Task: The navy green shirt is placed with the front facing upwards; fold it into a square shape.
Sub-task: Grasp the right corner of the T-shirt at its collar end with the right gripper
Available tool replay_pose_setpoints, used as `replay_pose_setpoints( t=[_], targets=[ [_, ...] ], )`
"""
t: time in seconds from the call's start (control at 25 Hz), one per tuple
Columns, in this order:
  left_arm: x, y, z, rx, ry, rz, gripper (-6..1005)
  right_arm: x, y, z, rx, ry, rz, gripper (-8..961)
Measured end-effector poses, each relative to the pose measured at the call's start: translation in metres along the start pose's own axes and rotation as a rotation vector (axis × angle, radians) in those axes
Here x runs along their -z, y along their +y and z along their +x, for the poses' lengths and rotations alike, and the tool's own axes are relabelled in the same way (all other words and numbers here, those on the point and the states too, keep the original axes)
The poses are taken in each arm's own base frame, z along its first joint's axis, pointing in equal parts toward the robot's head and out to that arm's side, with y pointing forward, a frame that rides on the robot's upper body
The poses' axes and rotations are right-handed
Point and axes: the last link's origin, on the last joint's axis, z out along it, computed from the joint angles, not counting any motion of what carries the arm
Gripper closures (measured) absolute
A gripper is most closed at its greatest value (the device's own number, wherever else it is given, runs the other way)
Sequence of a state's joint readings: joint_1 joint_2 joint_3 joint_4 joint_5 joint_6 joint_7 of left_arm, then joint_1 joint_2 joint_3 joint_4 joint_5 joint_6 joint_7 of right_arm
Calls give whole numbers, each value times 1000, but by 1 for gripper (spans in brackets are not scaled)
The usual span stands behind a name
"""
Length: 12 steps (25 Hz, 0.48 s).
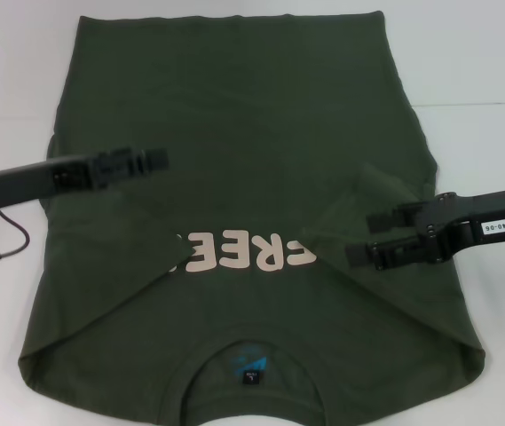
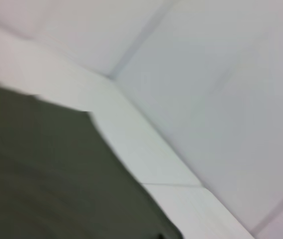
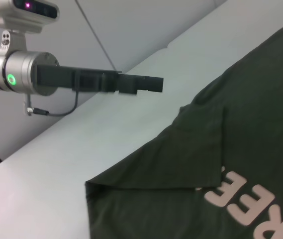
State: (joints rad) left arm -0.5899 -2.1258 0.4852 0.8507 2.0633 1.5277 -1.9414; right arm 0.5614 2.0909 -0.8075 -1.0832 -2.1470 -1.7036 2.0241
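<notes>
Head view shows the navy green shirt [image 1: 243,177] spread flat on the white table [image 1: 474,62], collar toward the robot and hem at the far edge. Both sleeves are turned in over the chest, each forming a slanted flap that covers the ends of the pale pink lettering [image 1: 243,253]; only the middle letters show between them. A small blue-black neck label [image 1: 248,366] sits inside the collar.

The left arm reaches in level from the left, its left gripper [image 1: 150,161] held above the shirt's left side, just beyond the folded sleeve. Its fingers are opening with nothing between them. The right arm reaches in from the right at about the height of the lettering. The right gripper [image 1: 366,238] is over the right sleeve flap, its two dark fingers [image 1: 385,218] spread apart, one above the other, holding nothing that I can see.

Right wrist view gives what the head view lacks: the left gripper [image 3: 148,84] in profile, clear of the cloth and well above the table, with a green ring light on the silver wrist behind it. It also shows the left sleeve's crisp diagonal crease and the shirt's corner. Left wrist view shows only a blurred patch of green cloth [image 2: 47,179] against the table edge [image 2: 146,159]. The fabric looks like matte, soft cotton with faint wrinkles.
</notes>
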Motion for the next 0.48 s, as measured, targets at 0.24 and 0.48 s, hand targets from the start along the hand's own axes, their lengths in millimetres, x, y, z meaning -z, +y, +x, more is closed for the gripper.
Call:
replay_pose_setpoints(
  t=[0.24,0.48],
  targets=[
    [-1,15,-6,-227,-57,-108,68,8,18,-8,-51,-13,-97,37],
    [-8,27,-9,-363,-113,-186,50,10,13,-4,-204,22,-60,39]
  ],
)
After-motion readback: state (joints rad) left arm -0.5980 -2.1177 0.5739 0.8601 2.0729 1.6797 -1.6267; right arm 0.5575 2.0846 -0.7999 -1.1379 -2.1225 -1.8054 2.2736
